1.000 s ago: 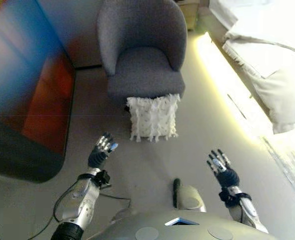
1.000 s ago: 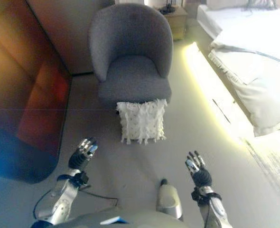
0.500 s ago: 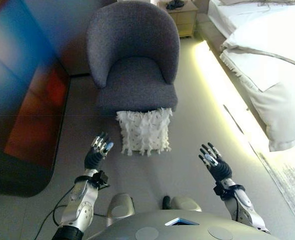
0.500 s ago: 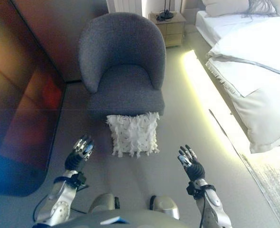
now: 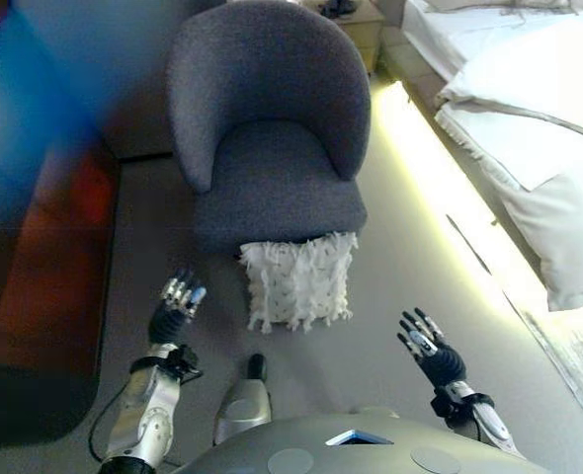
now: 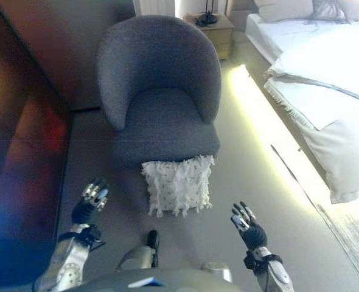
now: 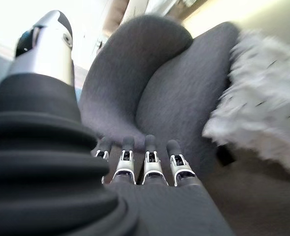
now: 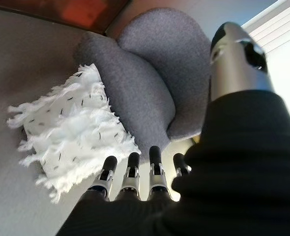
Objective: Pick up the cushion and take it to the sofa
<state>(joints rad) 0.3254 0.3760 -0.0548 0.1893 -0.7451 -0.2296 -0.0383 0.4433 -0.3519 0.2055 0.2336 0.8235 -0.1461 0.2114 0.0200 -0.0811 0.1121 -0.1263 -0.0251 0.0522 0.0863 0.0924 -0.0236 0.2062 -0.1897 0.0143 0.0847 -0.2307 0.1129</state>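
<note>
you are looking down at a white fringed cushion [image 5: 298, 280] leaning upright on the floor [image 5: 400, 267] against the front of a grey armchair [image 5: 272, 128]. the left robot hand [image 5: 176, 306] and right robot hand [image 5: 425, 346] are hovering either side of it, fingers spread wide, holding nothing. a white bed [image 5: 529, 109] is lying to the right.

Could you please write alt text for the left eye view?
A white fringed cushion leans against the front of a grey armchair on the floor. The left robot hand and right robot hand are open, either side, touching nothing.
</note>
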